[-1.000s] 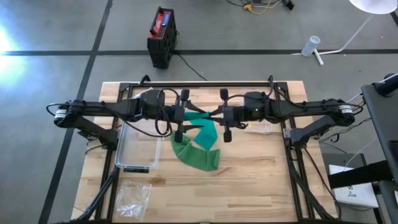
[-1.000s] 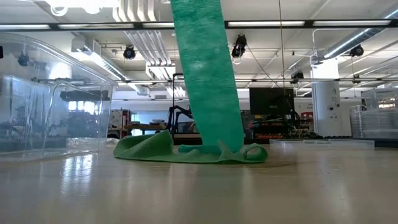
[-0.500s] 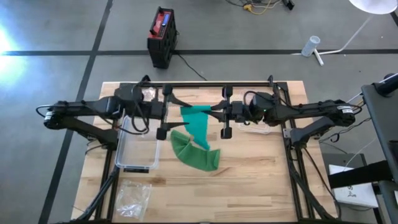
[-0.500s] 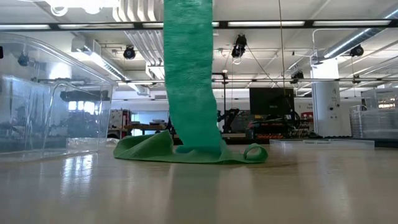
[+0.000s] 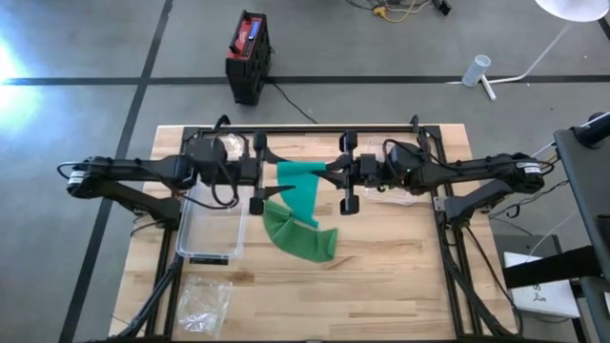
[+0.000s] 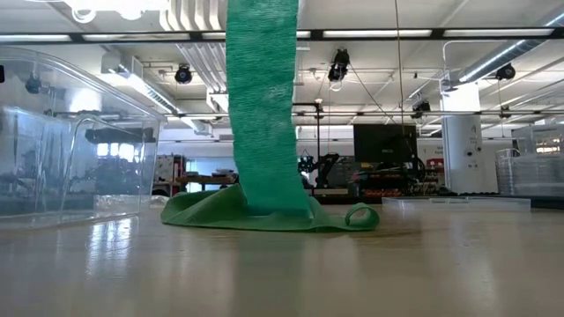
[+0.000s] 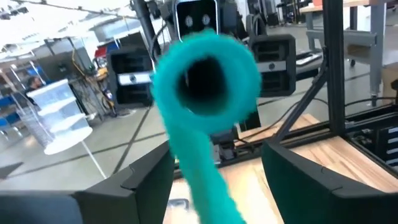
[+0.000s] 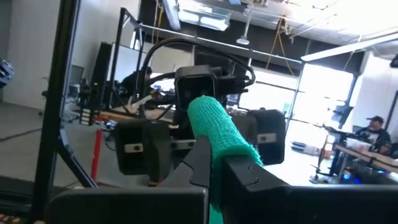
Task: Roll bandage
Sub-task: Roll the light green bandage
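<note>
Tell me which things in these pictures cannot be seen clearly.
- Low view: the green bandage rises out of the top edge, so its roll and both grippers are cut off.
- Left wrist view: the roll is blurred and hides the right gripper behind it.
- High view: the contents of the clear plastic bag are too small to tell.

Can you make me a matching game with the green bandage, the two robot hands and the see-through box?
Things:
1. green bandage
2. left gripper
3. right gripper
4. clear box

States:
A. jaws shut, pinching one end of the rolled bandage
B. stands on the table beside the heaped bandage, on the left arm's side
C. jaws open, just off the roll's other end, gripping nothing
D. hangs from the roll down to a heap on the table

Pairs: 1-D, 2-C, 3-A, 4-B
</note>
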Robot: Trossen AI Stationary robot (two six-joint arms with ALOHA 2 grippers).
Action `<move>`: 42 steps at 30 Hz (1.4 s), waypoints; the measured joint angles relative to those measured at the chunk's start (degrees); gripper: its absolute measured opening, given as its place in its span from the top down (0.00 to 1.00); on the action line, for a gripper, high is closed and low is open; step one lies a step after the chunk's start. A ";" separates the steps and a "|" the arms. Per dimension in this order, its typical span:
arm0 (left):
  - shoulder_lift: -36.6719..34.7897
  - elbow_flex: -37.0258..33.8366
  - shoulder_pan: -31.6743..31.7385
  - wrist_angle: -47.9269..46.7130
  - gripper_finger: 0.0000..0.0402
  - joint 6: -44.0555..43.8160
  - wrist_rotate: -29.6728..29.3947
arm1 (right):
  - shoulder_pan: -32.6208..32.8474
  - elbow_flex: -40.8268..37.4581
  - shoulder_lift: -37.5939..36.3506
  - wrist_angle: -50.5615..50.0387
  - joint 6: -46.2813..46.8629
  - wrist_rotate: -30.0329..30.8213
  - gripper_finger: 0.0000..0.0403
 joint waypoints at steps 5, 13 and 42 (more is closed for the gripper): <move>1.53 0.02 0.03 -0.02 0.52 -2.47 -4.02 | 0.00 0.00 0.00 0.78 -1.40 0.90 0.99; 3.64 0.02 0.03 -2.06 0.66 -2.16 -4.38 | 0.00 0.83 -0.48 0.78 -2.11 0.90 0.99; 5.50 -0.20 -5.61 -3.61 1.00 -3.08 -2.49 | -0.26 0.83 -3.03 -6.86 -9.82 10.86 0.99</move>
